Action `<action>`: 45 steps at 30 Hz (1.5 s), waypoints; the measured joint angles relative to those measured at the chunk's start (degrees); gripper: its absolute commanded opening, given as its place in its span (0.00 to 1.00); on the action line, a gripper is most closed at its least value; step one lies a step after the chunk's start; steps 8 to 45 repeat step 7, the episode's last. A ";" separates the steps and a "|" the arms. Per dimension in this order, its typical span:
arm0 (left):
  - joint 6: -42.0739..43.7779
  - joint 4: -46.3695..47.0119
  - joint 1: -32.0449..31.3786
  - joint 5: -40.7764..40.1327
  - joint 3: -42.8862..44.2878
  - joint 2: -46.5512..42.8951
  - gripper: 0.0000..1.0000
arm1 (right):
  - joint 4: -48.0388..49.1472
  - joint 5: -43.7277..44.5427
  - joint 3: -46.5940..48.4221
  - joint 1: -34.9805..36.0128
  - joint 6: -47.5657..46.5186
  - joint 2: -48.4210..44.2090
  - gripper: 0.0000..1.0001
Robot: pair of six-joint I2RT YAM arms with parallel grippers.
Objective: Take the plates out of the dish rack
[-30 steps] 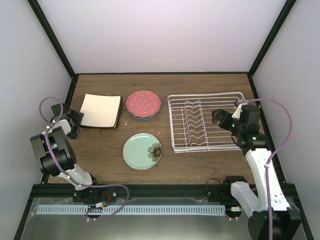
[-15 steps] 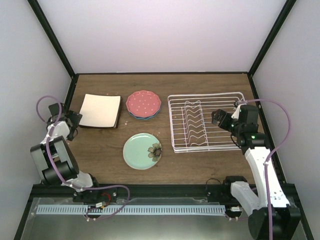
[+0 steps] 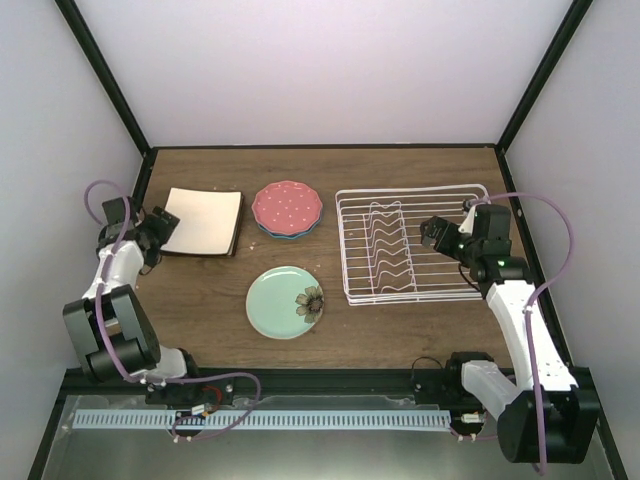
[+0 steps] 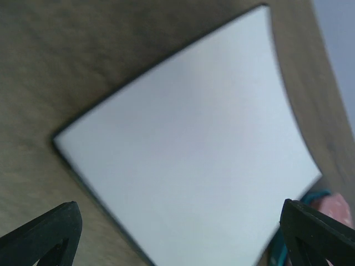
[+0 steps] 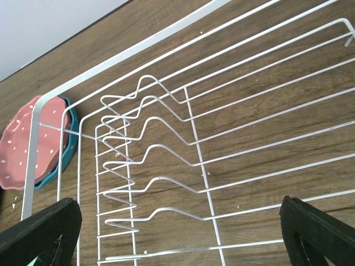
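Observation:
The white wire dish rack [image 3: 410, 245] stands at the right with no plates in it; its zigzag dividers fill the right wrist view [image 5: 166, 166]. Two square plates [image 3: 203, 221] are stacked face up at the left, the plain white face filling the left wrist view [image 4: 188, 144]. The pink dotted plate [image 3: 287, 205] lies on the blue plate [image 3: 272, 231]. The mint green flowered plate [image 3: 285, 301] lies in the middle. My left gripper [image 3: 158, 228] is open at the square plates' left edge. My right gripper [image 3: 432, 232] is open and empty above the rack's right side.
The wooden table [image 3: 210, 290] is enclosed by white walls and black corner posts. The pink plate also shows past the rack's left rim in the right wrist view [image 5: 25, 144] and at the lower right of the left wrist view [image 4: 339, 208].
My left arm has swung back and inward, bringing its gripper closer to the square plates' left edge. My right gripper has shifted slightly toward the back over the rack.

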 measured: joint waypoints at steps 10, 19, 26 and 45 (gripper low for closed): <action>4.28 0.48 -5.42 3.45 5.40 -3.06 1.00 | 0.57 0.00 -0.02 0.00 -0.22 -0.02 1.00; 4.28 0.48 -5.42 3.45 5.40 -3.06 1.00 | 0.57 0.00 -0.02 0.00 -0.22 -0.02 1.00; 4.28 0.48 -5.42 3.45 5.40 -3.06 1.00 | 0.57 0.00 -0.02 0.00 -0.22 -0.02 1.00; 4.28 0.48 -5.42 3.45 5.40 -3.06 1.00 | 0.57 0.00 -0.02 0.00 -0.22 -0.02 1.00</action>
